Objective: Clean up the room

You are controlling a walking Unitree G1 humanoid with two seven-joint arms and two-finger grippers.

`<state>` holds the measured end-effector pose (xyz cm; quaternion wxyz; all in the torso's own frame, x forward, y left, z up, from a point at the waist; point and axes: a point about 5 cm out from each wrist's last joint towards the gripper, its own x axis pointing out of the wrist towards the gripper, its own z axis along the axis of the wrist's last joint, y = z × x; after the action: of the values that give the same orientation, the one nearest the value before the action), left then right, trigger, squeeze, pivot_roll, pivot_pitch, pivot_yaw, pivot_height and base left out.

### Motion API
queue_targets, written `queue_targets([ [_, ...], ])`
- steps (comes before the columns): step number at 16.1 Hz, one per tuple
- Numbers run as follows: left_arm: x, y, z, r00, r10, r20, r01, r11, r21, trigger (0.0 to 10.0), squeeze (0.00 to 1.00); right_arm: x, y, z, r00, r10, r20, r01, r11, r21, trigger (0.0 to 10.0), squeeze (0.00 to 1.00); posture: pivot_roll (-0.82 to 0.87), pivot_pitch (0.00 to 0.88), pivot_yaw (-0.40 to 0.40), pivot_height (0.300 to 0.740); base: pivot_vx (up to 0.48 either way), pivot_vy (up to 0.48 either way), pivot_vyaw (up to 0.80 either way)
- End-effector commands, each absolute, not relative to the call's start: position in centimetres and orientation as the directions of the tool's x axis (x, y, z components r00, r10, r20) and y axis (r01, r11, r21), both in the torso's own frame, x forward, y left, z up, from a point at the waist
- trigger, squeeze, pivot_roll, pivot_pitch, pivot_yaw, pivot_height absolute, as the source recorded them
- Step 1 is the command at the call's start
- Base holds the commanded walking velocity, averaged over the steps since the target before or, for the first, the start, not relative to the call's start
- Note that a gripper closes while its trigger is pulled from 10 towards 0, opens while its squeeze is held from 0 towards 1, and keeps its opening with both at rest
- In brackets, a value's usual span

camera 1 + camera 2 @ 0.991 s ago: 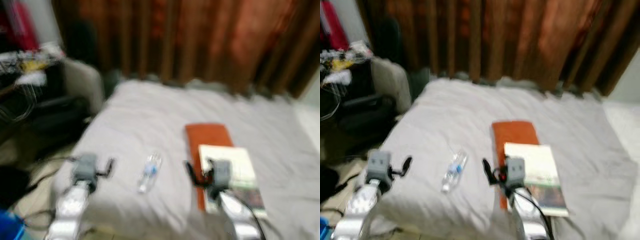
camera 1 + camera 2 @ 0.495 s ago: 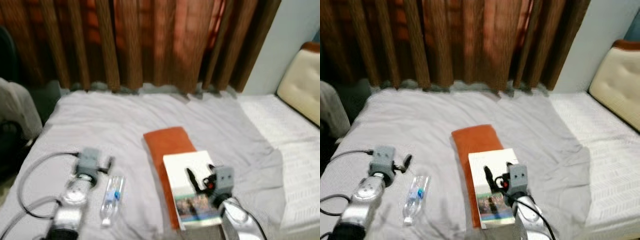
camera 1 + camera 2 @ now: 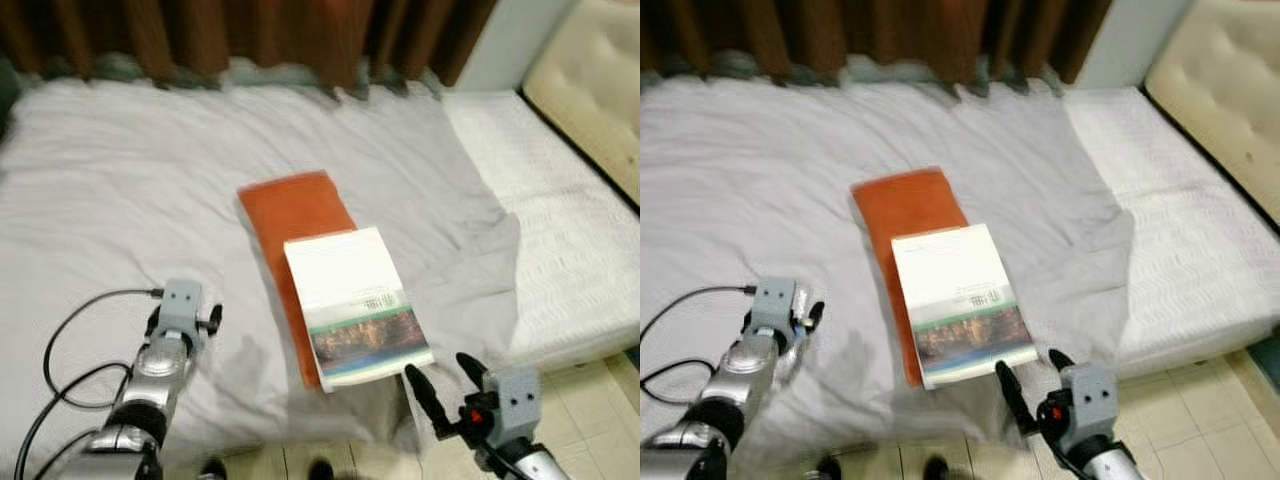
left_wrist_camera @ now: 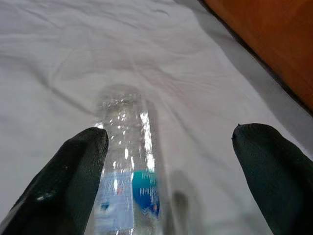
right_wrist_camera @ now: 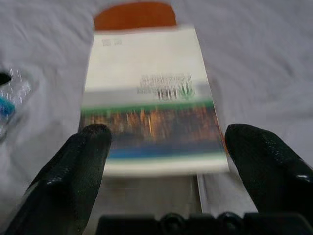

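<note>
A clear plastic bottle with a blue label [image 4: 124, 161] lies on the grey bedsheet [image 3: 120, 180]. My left gripper [image 4: 171, 142] is open over the bottle, one finger [image 4: 73, 176] close beside it, and my left arm [image 3: 165, 350] hides it from the head views. A white book with a picture cover [image 3: 355, 305] rests partly on an orange item [image 3: 295, 215] mid-bed. My right gripper [image 3: 443, 380] is open and empty, just off the bed's near edge and pointing at the white book [image 5: 149, 93].
A bare white mattress [image 3: 560, 230] and a beige padded headboard [image 3: 590, 80] lie to the right. Brown curtains [image 3: 250, 30] hang behind the bed. Pale floor tiles [image 3: 600, 400] show at the lower right. A black cable [image 3: 60, 340] loops beside my left arm.
The camera has swung right and tipped down. The bottle, earlier beside my left gripper, now lies under it. My right gripper has come back from over the white book to the bed's edge.
</note>
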<state>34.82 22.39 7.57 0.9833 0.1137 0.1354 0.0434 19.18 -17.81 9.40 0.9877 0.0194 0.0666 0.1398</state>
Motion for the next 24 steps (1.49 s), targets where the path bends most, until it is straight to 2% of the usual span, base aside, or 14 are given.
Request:
queue_targets([
  [1,34.8,23.9,8.1,0.957,0.187,-0.222,-0.12,0.951,0.286,10.0,0.0,17.7,-18.4,10.1,0.95,0.268,-0.164,-0.262,0.963,0.058,10.0,0.0,-0.3,0.549,-0.216,0.74,0.0,0.0,0.0],
  [6,35.2,24.3,9.4,0.97,0.204,-0.13,-0.139,0.909,0.392,10.0,0.0,16.0,-18.4,10.5,0.943,0.256,-0.215,-0.246,0.967,0.073,10.0,0.0,-0.31,0.585,-0.229,0.74,0.0,0.0,0.0],
  [8,35.2,23.9,9.4,0.976,0.18,-0.12,-0.108,0.885,0.453,10.0,0.0,15.3,-18.2,10.4,0.936,0.256,-0.24,-0.242,0.966,0.087,10.0,0.0,-0.3,0.592,-0.229,0.74,0.0,0.0,0.0],
  [11,34.7,24.0,8.5,0.97,0.179,-0.162,-0.095,0.901,0.423,10.0,0.0,14.8,-17.7,10.5,0.93,0.264,-0.254,-0.246,0.964,0.099,10.0,0.0,-0.31,0.593,-0.231,0.74,0.0,0.0,0.0],
  [15,33.8,24.9,7.1,0.945,0.221,-0.242,-0.121,0.921,0.369,10.0,0.0,14.4,-17.4,10.7,0.921,0.273,-0.278,-0.251,0.961,0.112,10.0,0.0,-0.32,0.605,-0.242,0.74,0.0,0.0,0.0],
  [19,33.5,26.7,7.6,0.928,0.322,-0.19,-0.19,0.844,0.501,10.0,0.0,13.8,-17.8,10.9,0.914,0.267,-0.304,-0.245,0.963,0.11,10.0,0.0,-0.34,0.613,-0.256,0.74,0.0,0.0,0.0],
  [21,33.5,27.0,7.8,0.925,0.335,-0.179,-0.202,0.833,0.515,10.0,0.0,13.7,-17.8,10.9,0.913,0.266,-0.309,-0.244,0.964,0.109,10.0,0.0,-0.34,0.613,-0.256,0.74,0.0,0.0,0.0],
  [24,33.1,28.8,8.3,0.897,0.411,-0.163,-0.282,0.816,0.504,10.0,0.0,13.1,-18.0,10.8,0.904,0.264,-0.335,-0.24,0.964,0.111,10.0,0.0,-0.33,0.619,-0.261,0.74,0.0,0.0,0.0],
])
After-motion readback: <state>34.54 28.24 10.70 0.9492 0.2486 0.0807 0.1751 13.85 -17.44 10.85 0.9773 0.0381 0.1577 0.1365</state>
